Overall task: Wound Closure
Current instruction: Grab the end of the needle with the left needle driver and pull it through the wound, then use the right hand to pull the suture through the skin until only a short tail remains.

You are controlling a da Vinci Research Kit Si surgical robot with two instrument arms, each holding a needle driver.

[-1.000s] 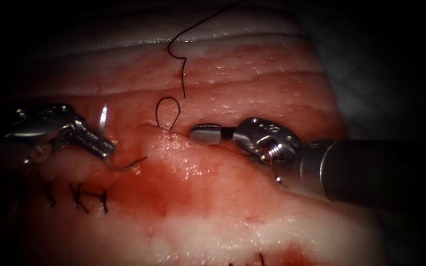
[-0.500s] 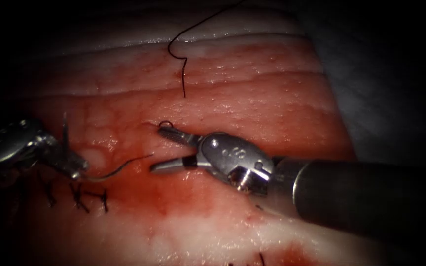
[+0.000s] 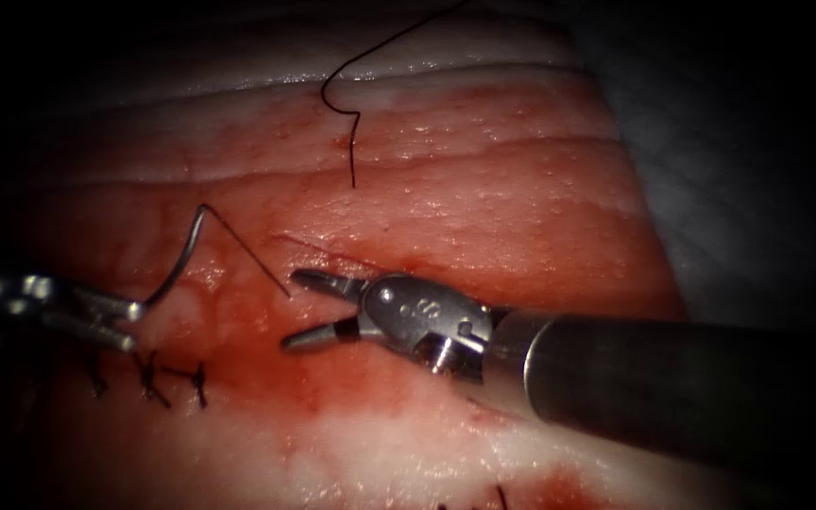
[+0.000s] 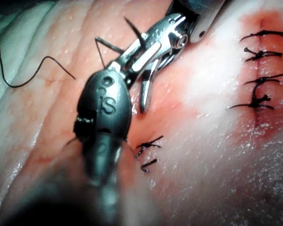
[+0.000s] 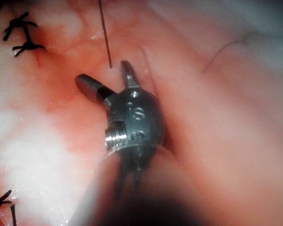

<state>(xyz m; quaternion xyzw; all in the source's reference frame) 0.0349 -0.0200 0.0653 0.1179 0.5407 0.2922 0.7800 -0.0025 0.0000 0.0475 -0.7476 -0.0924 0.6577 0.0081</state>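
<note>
My left tool is at the far left of the scene, over the tissue, and its jaws are pressed together on the needle. I hold the needle near one end. From my jaws it curves up and to the right, free in the air, and it is not in the tissue. From the upper end of the needle the thread runs straight down to the right and meets the tissue on the near side of the cut, a little away from it.

My right tool comes in from the right and lies just on the near side of the cut. Its jaws are spread wide and they hold nothing. The upper jaw is close to the point where the thread enters the tissue, but I cannot tell if it touches it. In the right wrist view the same tool is open, with the thread ending just beside its jaws.

A loose end of thread lies on the far part of the tissue. Near my left tool, on the near side, there are finished stitches. Red fluid wets the tissue around the cut.
</note>
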